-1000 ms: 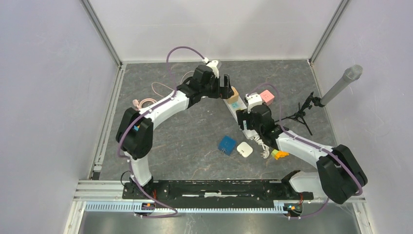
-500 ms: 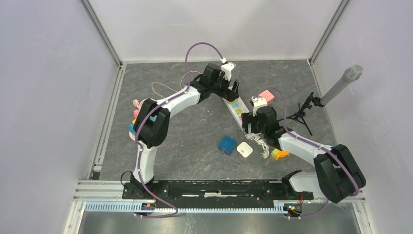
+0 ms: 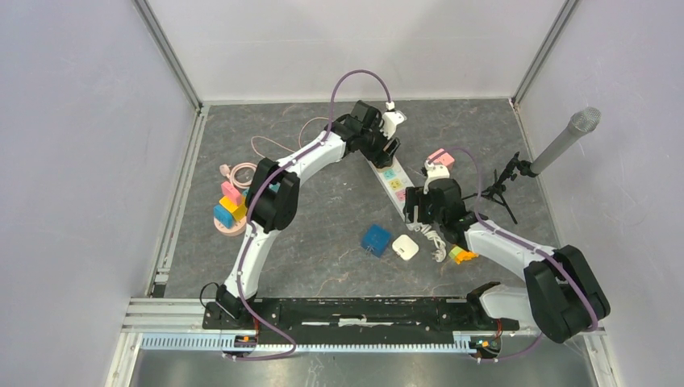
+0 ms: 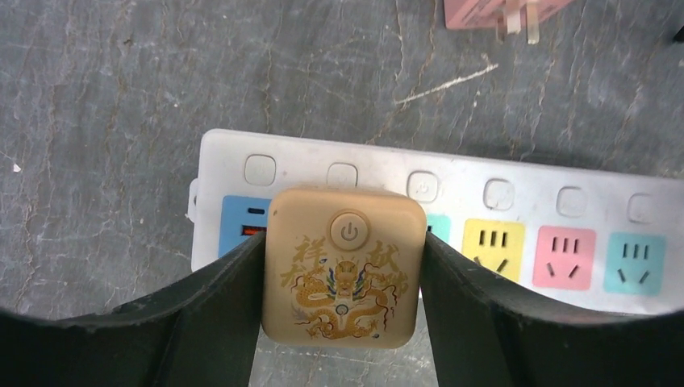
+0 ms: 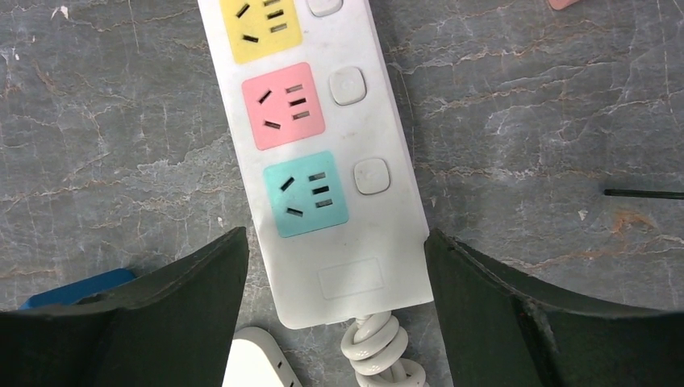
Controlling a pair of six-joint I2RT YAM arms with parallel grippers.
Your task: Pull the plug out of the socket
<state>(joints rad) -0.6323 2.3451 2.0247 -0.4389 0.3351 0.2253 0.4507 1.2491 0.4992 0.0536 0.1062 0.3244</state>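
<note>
A tan plug [image 4: 343, 278] with a gold dragon print sits on the white power strip [image 4: 516, 193], between its blue USB panel and a teal socket. My left gripper [image 4: 343, 266] is closing on it, both black fingers [image 4: 218, 306] at its sides. In the top view the left gripper [image 3: 381, 151] covers the plug at the strip's far end [image 3: 393, 179]. My right gripper [image 5: 335, 242] is open and straddles the strip's cable end [image 5: 379, 234]; it shows in the top view [image 3: 425, 208].
The strip's coiled white cable [image 5: 375, 351] trails toward me. A blue cube [image 3: 376, 239], a white adapter [image 3: 405, 247] and an orange plug [image 3: 463, 255] lie near the right arm. A pink plug [image 3: 440, 157] lies beyond. A microphone on a tripod [image 3: 556, 145] stands right. Coloured blocks [image 3: 228, 208] sit left.
My left arm has come down, and its gripper now sits over the tan plug. The right gripper has shifted slightly along the strip's near end.
</note>
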